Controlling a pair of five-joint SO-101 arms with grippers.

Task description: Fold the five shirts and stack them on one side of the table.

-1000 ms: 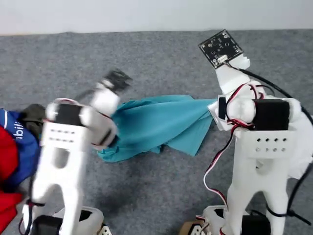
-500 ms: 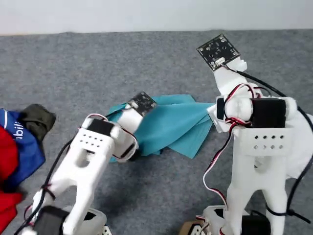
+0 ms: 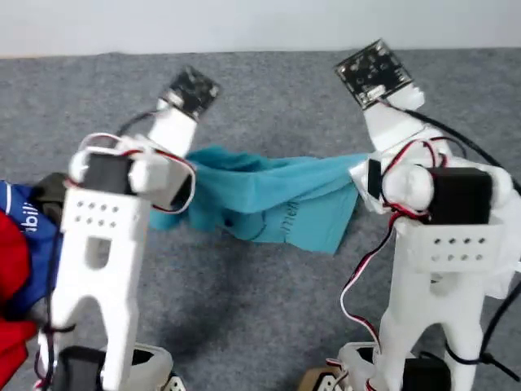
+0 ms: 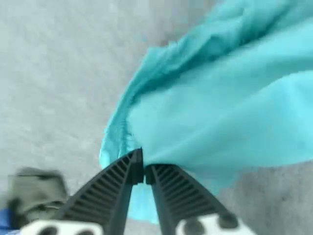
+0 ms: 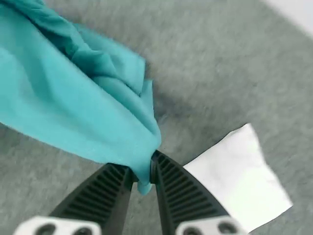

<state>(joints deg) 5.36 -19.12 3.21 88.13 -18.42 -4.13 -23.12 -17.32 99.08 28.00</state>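
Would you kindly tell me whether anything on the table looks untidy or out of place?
The teal cloth shirt sags bunched and twisted, pinched between the left claw and right claw. At the far left, a red garment, a blue garment and an olive garment lie crumpled, not folded.

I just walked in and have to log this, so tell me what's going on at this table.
Two robot arms hold a crumpled teal fabric shirt between them over the grey carpeted table. The left gripper is shut on one end and the right gripper on the other, so the shirt is pulled out sideways, not yet folded. A heap of red, blue and dark olive garments lies on the left arm's outer side.
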